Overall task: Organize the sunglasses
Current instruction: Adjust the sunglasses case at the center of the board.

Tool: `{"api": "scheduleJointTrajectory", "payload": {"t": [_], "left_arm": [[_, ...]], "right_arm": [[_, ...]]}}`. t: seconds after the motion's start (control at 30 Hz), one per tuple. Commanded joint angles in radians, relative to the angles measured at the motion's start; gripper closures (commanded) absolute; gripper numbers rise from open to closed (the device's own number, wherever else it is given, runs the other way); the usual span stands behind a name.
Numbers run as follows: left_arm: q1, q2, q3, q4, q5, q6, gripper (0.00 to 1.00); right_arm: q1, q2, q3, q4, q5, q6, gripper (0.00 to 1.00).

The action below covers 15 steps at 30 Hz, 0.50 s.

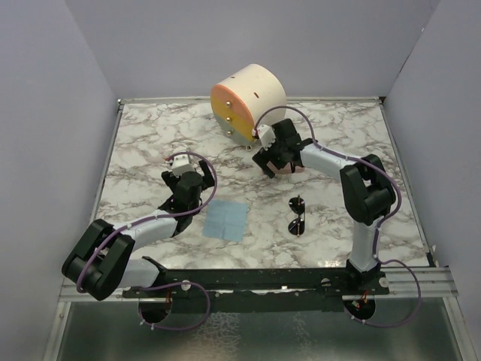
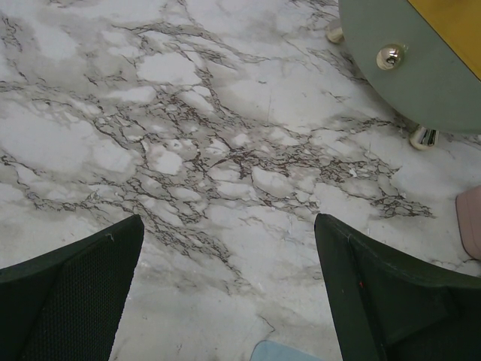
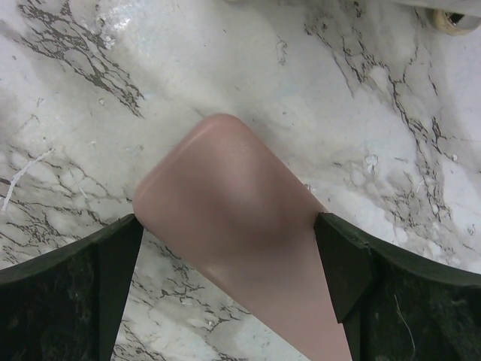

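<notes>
The sunglasses [image 1: 297, 216], a small dark pair with round lenses, lie on the marble table [image 1: 150, 150] near the right arm's base, apart from both grippers. A pink glasses case [image 3: 233, 173] lies flat on the table under my right gripper [image 3: 227, 219], whose open fingers straddle it with the tips right at its two sides. From above, only a sliver of the case [image 1: 289, 168] shows beneath the right gripper [image 1: 276, 159]. My left gripper [image 2: 229, 219] hangs open over bare marble, empty, just up and left of the light blue cloth [image 1: 226, 219].
A round cream drum [image 1: 246, 101] with an orange, yellow and grey-green striped face stands at the back centre on small feet, just beyond the right gripper; its face [image 2: 421, 60] fills the upper right of the left wrist view. A cloth corner [image 2: 289, 352] shows below the left jaws. Grey walls enclose the table.
</notes>
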Motion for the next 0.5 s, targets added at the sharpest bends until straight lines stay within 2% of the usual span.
{"api": "scheduleJointTrajectory", "payload": {"t": [0.0, 0.2, 0.27, 0.37, 0.43, 0.47], "left_arm": [[0.005, 0.008, 0.005, 0.024, -0.011, -0.003, 0.01], [0.005, 0.003, 0.001, 0.024, -0.005, -0.008, 0.01], [0.005, -0.002, -0.002, 0.024, -0.005, -0.007, 0.01], [0.005, 0.001, -0.003, 0.024, -0.008, -0.007, 0.01], [0.005, 0.007, -0.001, 0.024, -0.008, -0.006, 0.01], [0.005, 0.011, 0.001, 0.024, -0.009, -0.006, 0.01]], "right_arm": [[-0.032, -0.089, -0.063, 0.039, -0.004, 0.060, 0.01], [-0.101, -0.248, -0.142, 0.132, -0.014, 0.165, 0.01], [-0.121, -0.259, -0.144, 0.151, 0.003, 0.193, 0.08], [-0.124, -0.242, -0.133, 0.176, 0.033, 0.215, 0.30], [-0.125, -0.207, -0.111, 0.173, 0.058, 0.231, 0.52], [-0.126, -0.186, -0.100, 0.172, 0.064, 0.236, 0.59]]}}
